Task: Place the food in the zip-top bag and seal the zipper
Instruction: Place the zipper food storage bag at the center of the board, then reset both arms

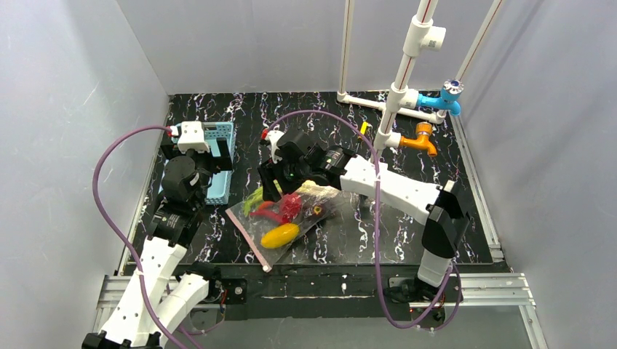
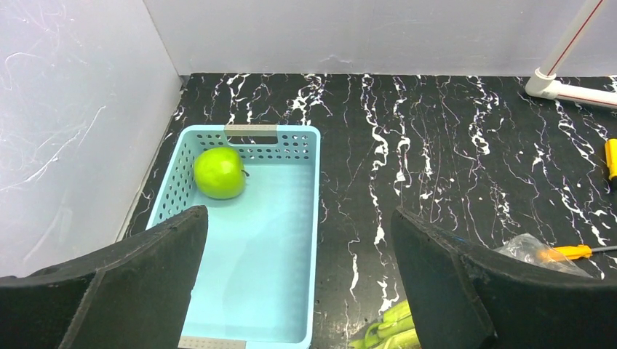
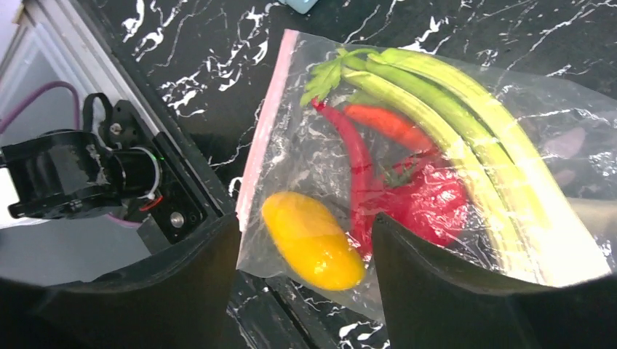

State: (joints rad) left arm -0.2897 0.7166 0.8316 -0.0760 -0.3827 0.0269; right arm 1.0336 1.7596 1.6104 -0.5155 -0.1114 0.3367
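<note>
**Top view:** the bag (image 1: pixel 305 218) lies flat in the middle of the table (image 1: pixel 407 240). It holds the leek (image 1: pixel 254 201), the pepper (image 1: pixel 292 206) and the yellow fruit (image 1: pixel 280 235). The right gripper (image 1: pixel 273 182) hangs over the bag's upper left end, with its arm reaching in from the lower right. The left gripper (image 1: pixel 211 149) is poised over the basket (image 1: pixel 222 178) at centre left, probably because 1 piece of food remains there.

**Left wrist view:** the left jaws are spread wide with nothing between them, and they point nearly level over the basket. The green fruit (image 2: pixel 218 173) sits in the basket's upper left corner, against the slotted wall and well apart from the bag. The gripper seems lined up to come down for the fruit, but it would have to shift toward that corner. The leek's tips show at the bottom edge.

**Right wrist view:** the right jaws are also open and empty above the bag. Inside the bag, the chili (image 3: pixel 356 156) lies between the yellow fruit and the leek. The pink zipper (image 3: pixel 265 123) runs down the bag's left edge, and the leek's leaves reach almost to it. The view does not show whether the zipper is pressed shut. With the green fruit outside the bag, sealing would be premature.
</note>
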